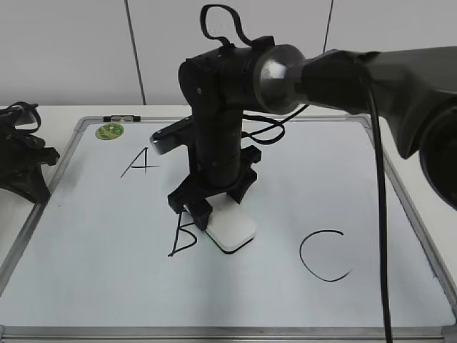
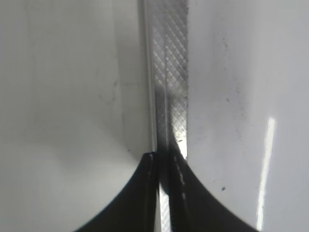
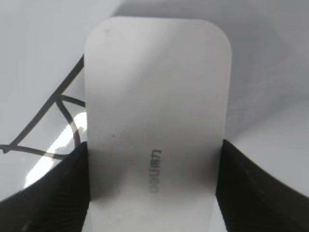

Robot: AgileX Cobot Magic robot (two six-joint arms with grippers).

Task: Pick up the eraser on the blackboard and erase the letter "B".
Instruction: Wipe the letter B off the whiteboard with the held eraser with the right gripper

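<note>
The white eraser [image 1: 232,229] lies flat on the blackboard [image 1: 93,257], just right of the black letter "B" [image 1: 181,234]. My right gripper [image 1: 214,207] reaches across from the right and is shut on the eraser [image 3: 155,121], one finger on each long side, grey lettering on top. Strokes of the "B" [image 3: 53,113] show to the eraser's left in the right wrist view. My left gripper [image 2: 164,159] is shut and empty over the board's silver frame [image 2: 169,72]; its arm rests at the far left [image 1: 21,161].
A black "A" [image 1: 141,163] is at the board's upper left and a black "C" [image 1: 323,255] at the lower right. A green round magnet [image 1: 109,131] sits near the top left corner. A black cable [image 1: 382,236] hangs over the board's right side.
</note>
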